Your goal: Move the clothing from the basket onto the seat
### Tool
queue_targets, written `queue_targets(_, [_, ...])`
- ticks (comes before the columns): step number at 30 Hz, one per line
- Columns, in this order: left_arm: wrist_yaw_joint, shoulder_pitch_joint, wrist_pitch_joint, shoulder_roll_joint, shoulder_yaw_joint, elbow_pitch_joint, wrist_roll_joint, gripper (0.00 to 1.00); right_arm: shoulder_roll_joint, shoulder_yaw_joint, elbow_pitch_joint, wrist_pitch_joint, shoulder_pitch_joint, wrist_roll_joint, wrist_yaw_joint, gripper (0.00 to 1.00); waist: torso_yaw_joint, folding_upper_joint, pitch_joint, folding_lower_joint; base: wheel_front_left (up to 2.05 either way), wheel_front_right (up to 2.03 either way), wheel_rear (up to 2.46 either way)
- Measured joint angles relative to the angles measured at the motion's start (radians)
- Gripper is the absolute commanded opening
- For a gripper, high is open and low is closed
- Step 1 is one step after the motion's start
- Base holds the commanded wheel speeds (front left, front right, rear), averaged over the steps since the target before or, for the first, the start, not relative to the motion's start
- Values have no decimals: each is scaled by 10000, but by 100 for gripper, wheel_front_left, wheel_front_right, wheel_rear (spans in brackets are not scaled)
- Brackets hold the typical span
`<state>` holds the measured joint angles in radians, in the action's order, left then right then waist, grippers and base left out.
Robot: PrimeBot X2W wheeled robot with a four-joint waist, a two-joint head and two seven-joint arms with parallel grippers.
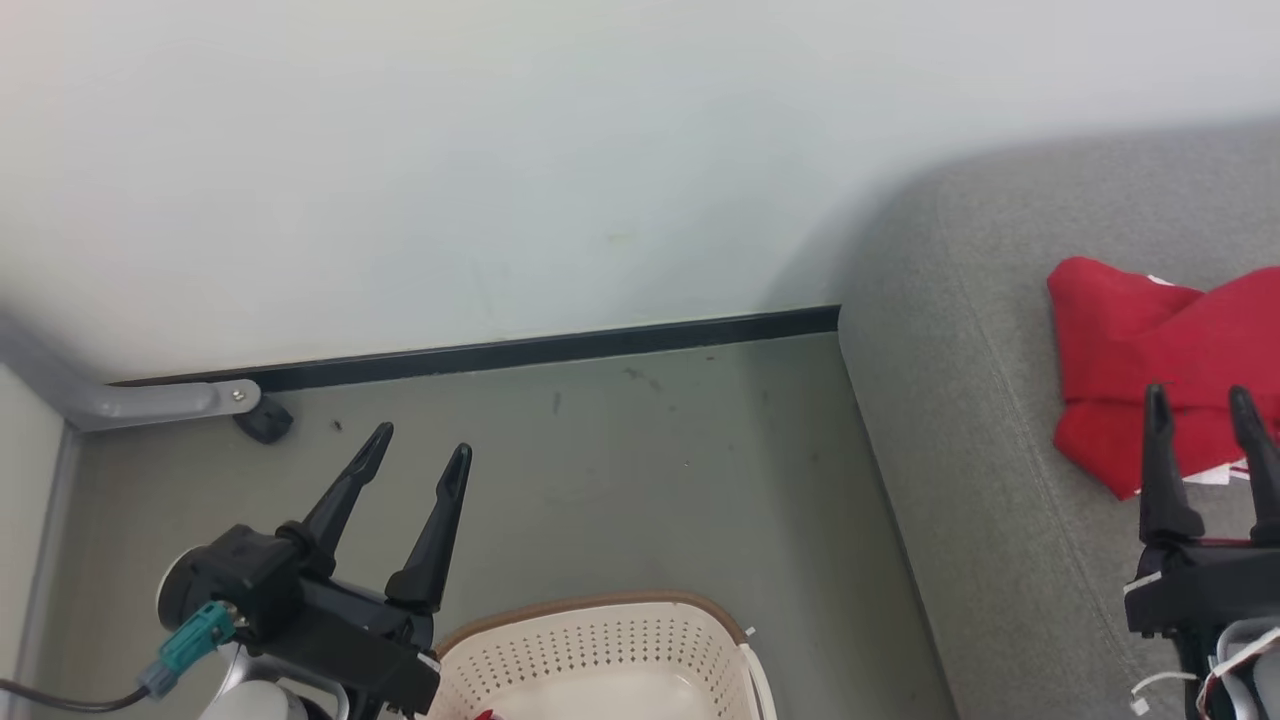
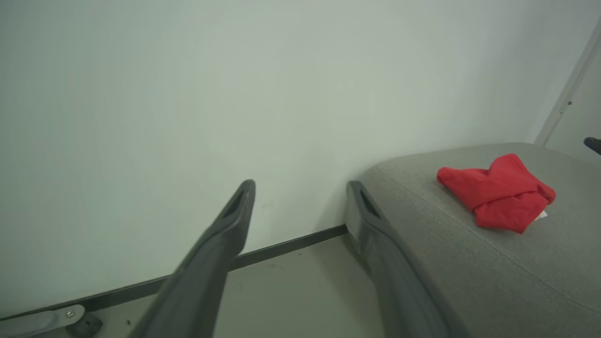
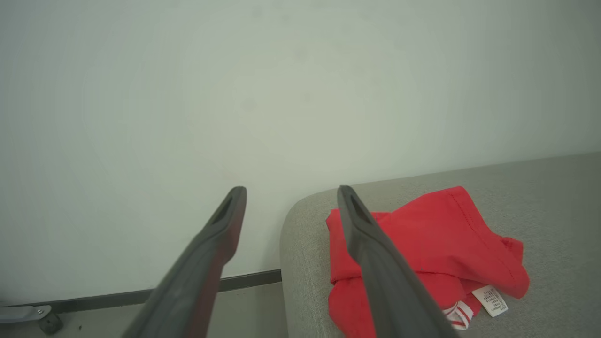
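Where the seat [image 1: 950, 480] rounds off, clothing [image 1: 1130, 350] rests.

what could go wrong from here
A scrap of red shows in the basket at the head view's bottom edge, so a garment may be left behind. The open right gripper hangs near the clothing on the seat; pulling back might snag it and drag it off.

Place: plain room, home-like
Signs: grey sofa [image 1: 1000, 500], laundry basket [image 1: 600, 640], bare pale wall [image 1: 500, 150], dark skirting [image 1: 550, 348], smooth floor [image 1: 620, 480]
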<state>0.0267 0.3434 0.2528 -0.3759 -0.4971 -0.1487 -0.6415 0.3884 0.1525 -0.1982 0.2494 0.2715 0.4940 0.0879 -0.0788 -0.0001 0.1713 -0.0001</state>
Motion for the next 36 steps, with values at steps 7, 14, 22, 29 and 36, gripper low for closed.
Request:
queue_targets(7, [-102, -513, 0, 224, 194, -337, -12, 100, -334, 159, 420, 2, -820, 188, -207, 100, 614, 0, -503, 0, 0, 0, 0])
queue_targets(14, [-337, -1271, 0, 290, 589, -399, -15, 100, -698, 238, 903, 31, -1380, 245, -353, 100, 1156, 0, -954, 0, 0, 0, 0])
queue_targets(22, [-552, -1980, 0, 238, 1129, -247, -13, 100, -1174, 397, 968, 42, -1827, 194, -399, 100, 1500, 1, -1212, 0, 0, 0, 0])
queue_targets(29, [-560, -2103, 0, 261, 1407, -127, 19, 100, -1471, 593, 872, 42, -2002, 157, -667, 100, 1510, 1, -1107, 1, 0, 0, 0])
queue_targets(36, [-608, -2103, 0, 324, 1641, -157, 199, 100, -1647, 629, 704, 44, -2004, 54, -709, 100, 1482, 1, -1009, 1, 0, 0, 0])
